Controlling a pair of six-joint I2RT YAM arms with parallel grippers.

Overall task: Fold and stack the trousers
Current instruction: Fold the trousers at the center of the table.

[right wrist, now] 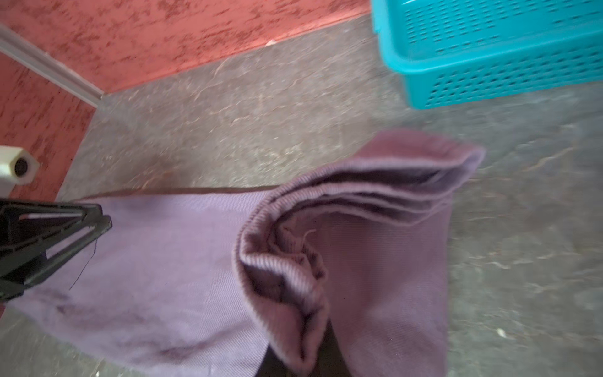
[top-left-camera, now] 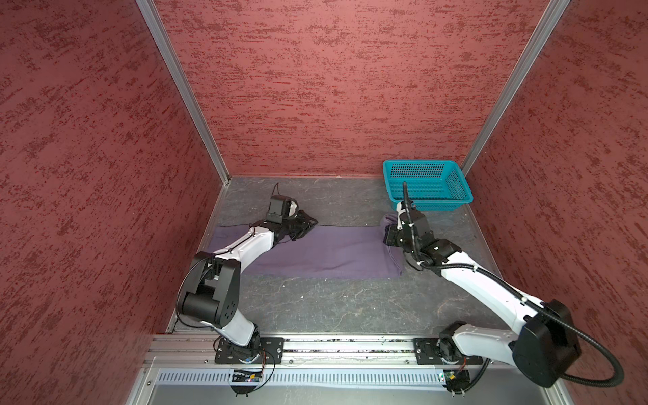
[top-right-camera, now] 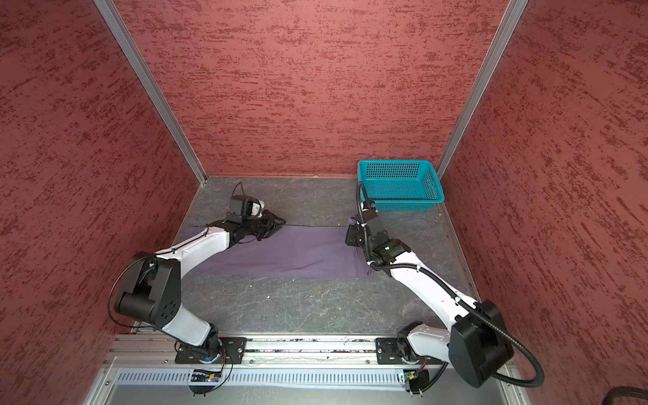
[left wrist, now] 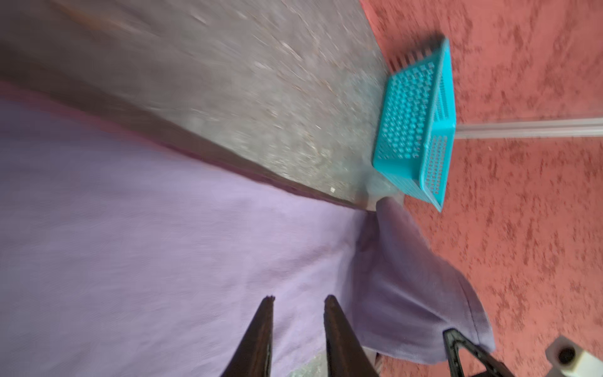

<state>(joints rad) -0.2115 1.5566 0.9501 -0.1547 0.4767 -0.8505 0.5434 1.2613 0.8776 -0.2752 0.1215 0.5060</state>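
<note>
Where the purple trousers lie flat before the teal mesh basket, their long axis runs crosswise away from it. Left gripper hovers over the stretch far from the basket, jaws slightly parted and empty. Right gripper pinches the lifted leg hems nearest the basket.

The trousers lie flat across the middle of the table, running from its left side to its right. The basket stands in the far right corner, behind the trousers' right end and just apart from it. The left gripper sits over the trousers' far edge, left of the middle. The right gripper is at their right end, where the leg hems are bunched and lifted off the table. The rail bearing both arms runs along the near edge.
</note>
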